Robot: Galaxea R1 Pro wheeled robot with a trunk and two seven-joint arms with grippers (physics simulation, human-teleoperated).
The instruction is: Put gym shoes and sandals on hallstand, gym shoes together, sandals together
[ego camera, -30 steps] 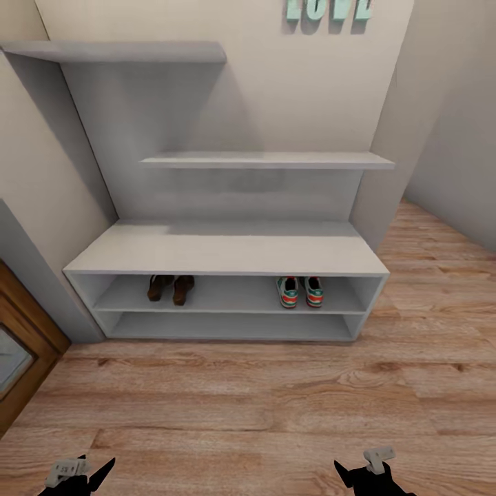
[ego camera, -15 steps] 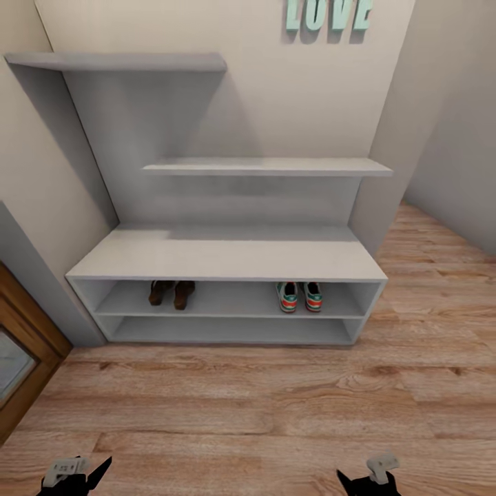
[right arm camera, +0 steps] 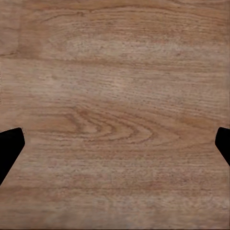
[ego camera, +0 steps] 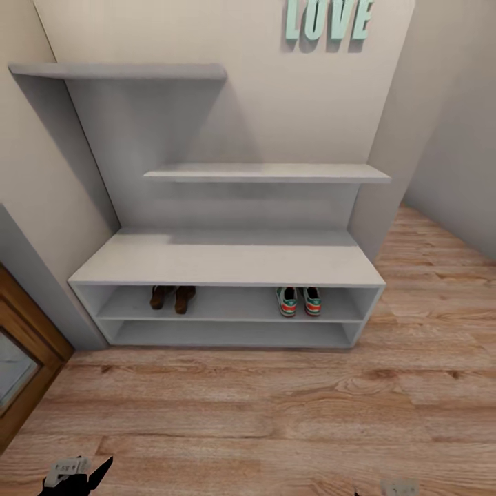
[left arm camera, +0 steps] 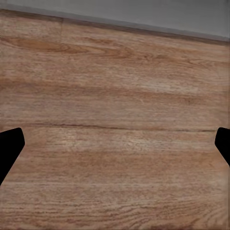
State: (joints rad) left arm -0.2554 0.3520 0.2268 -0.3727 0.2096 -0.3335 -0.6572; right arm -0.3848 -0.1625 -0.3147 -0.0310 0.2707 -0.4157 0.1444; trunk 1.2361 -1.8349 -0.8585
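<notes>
Wood-grain planks of the corridor floor [ego camera: 275,406] run ahead of me up to the pale grey hallstand [ego camera: 227,262] against the wall, under turquoise "LOVE" letters [ego camera: 329,19] and 2 staggered wall shelves [ego camera: 265,172]. On the upper of its 2 low open shelves I see the 2 brown sandals [ego camera: 173,298] side by side toward the left end, and the 2 gym shoes [ego camera: 300,301] side by side toward the right end, heels facing me. The pairs sit well apart from each other, both off the floor. A wooden door frame [ego camera: 21,365] edges my left.

My left gripper [left arm camera: 115,143] hangs over bare planks, its fingers [left arm camera: 9,143] spread wide and holding nothing. My right gripper [right arm camera: 115,143] is the same: fingers [right arm camera: 9,143] apart, nothing between them, floor below.
</notes>
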